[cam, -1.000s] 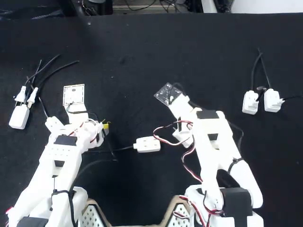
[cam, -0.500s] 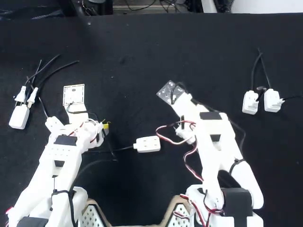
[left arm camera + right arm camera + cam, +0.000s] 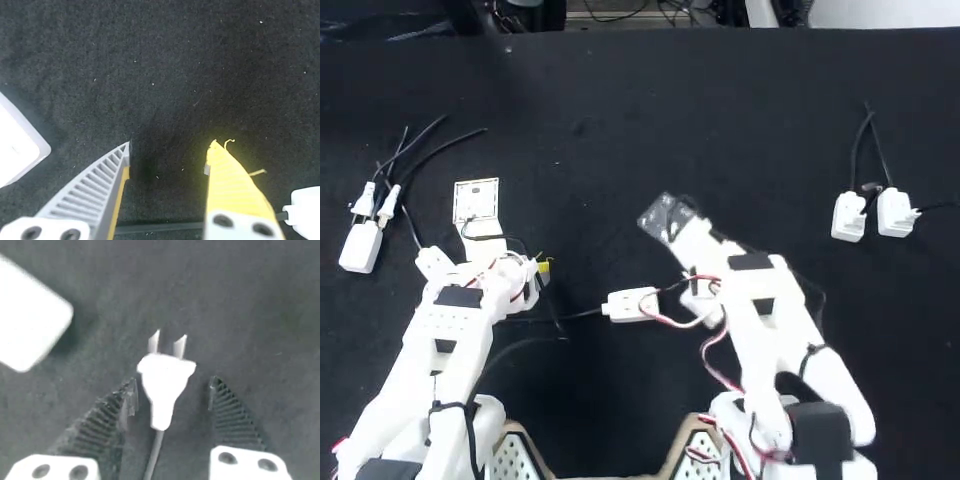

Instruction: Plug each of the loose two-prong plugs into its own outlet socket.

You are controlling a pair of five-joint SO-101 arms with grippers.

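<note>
A white two-prong plug (image 3: pixel 165 380) lies on the black mat between the fingers of my right gripper (image 3: pixel 173 381), which is open. Its prongs point away from the wrist and its cord runs back under it. Neither finger clearly touches it. A white socket block (image 3: pixel 30 330) sits off to one side, beyond the fingertips. From above, a white socket (image 3: pixel 630 303) with a black cord lies between the two arms, next to the right arm (image 3: pixel 750 300). My left gripper (image 3: pixel 170 145) is open over bare mat, and from above it sits at the left arm's tip (image 3: pixel 538 268).
At the far left lie a white adapter (image 3: pixel 360 248) and two loose plugs (image 3: pixel 375 203) on black cords. Two white blocks (image 3: pixel 870 214) with black cords sit at the far right. A white square plate (image 3: pixel 475 200) is part of the left arm.
The right arm has swung left and drawn back toward the near edge, closer to the middle socket. The left arm and the plugs at both sides have stayed put.
</note>
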